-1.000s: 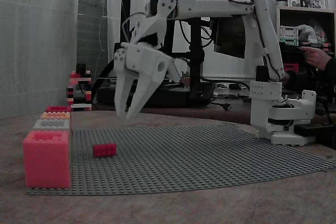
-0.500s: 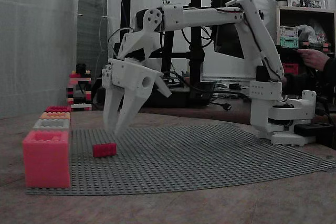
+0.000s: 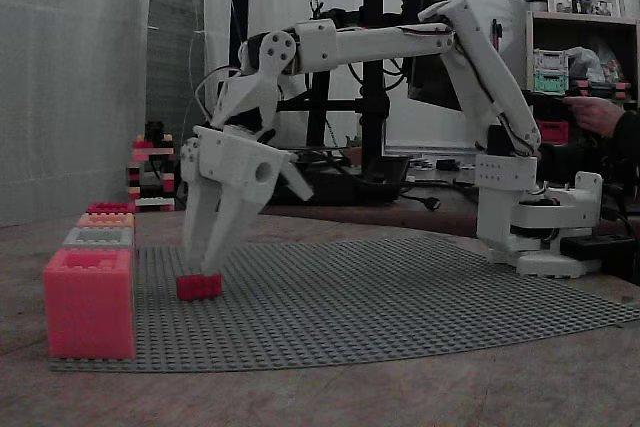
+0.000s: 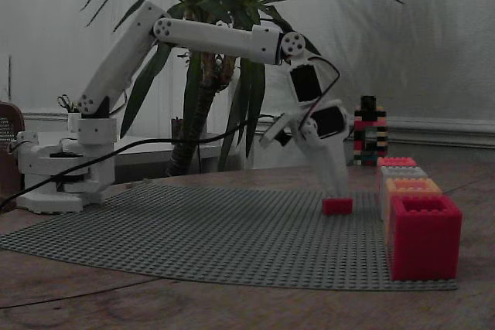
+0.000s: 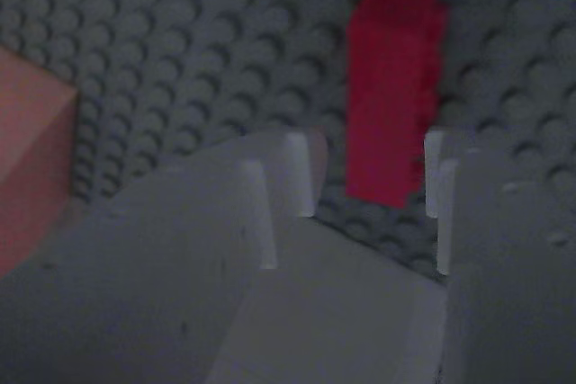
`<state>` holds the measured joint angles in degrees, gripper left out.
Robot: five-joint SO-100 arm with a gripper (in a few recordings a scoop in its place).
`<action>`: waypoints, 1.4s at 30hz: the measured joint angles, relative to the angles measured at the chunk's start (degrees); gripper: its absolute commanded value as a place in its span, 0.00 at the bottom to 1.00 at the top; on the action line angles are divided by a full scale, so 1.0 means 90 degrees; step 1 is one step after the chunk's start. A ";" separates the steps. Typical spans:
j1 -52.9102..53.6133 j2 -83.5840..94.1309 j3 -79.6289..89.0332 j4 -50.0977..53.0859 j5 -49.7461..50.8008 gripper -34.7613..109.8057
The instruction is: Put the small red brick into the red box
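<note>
spreading across the tabletop (image 3: 300, 397), the grey studded baseplate (image 3: 400, 307) leaves wide open room on its right half in a fixed view, its curved near edge well clear of everything. the white arm (image 3: 400, 42) reaches from its base (image 3: 540, 227) at the plate's right rim over to the left side. a row of boxes runs along the plate's left edge in that view: the red box (image 3: 88, 302) nearest the camera at the corner, then a grey box (image 3: 98, 237), an orange one (image 3: 105, 219) and a red lid-like piece (image 3: 110, 207) behind. a stack of mixed bricks (image 4: 370, 130) stands off the plate beyond the row. the claw (image 3: 200, 265) points down with its tips at the brick (image 3: 199, 286), jaws parted; in the wrist view the brick (image 5: 394, 87) lies flat on the studs, its near end between the two fingers (image 5: 301, 173), a gap on each side, nothing gripped. clear studs separate brick and red box (image 4: 425, 236).
</note>
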<state>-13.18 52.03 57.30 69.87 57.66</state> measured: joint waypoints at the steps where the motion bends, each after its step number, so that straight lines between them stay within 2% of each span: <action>1: 0.0029 -0.0049 -0.0049 -0.0010 0.0000 0.33; 30: 0.0176 -0.0459 -0.0186 0.0107 0.0000 0.31; 35: 0.0186 -0.0479 -0.0195 0.0107 0.0107 0.24; 42: 0.0195 -0.0518 -0.0225 0.0107 0.0029 0.24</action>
<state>-11.43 47.37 55.28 70.84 57.92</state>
